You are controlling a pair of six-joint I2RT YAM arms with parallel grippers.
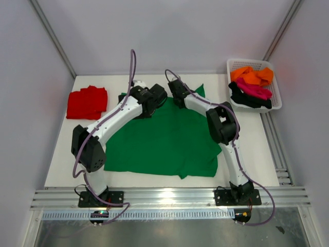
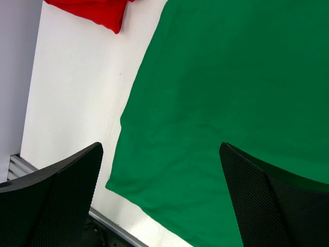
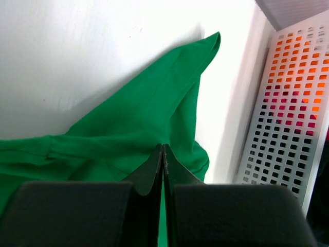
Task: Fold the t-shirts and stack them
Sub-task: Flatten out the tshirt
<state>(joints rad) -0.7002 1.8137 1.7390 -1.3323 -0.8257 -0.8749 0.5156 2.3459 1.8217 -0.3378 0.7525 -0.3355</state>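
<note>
A bright green t-shirt (image 1: pixel 159 144) lies spread across the middle of the table, with its far right corner bunched up. My right gripper (image 3: pixel 163 146) is shut on a fold of that green cloth (image 3: pixel 133 118) near the far edge, next to the basket; from above it sits at the shirt's far side (image 1: pixel 178 95). My left gripper (image 2: pixel 160 149) hangs open above the green shirt (image 2: pixel 231 77) with nothing between its fingers; the top view shows it over the shirt's far left part (image 1: pixel 151 103). A folded red t-shirt (image 1: pixel 87 102) rests at the far left.
A white mesh basket (image 1: pixel 275 87) at the far right holds orange (image 1: pixel 252 76), magenta (image 1: pixel 255 91) and black (image 1: pixel 247 100) shirts. Its wall (image 3: pixel 293 118) stands close to the right of my right gripper. An aluminium rail (image 1: pixel 169 198) runs along the near edge.
</note>
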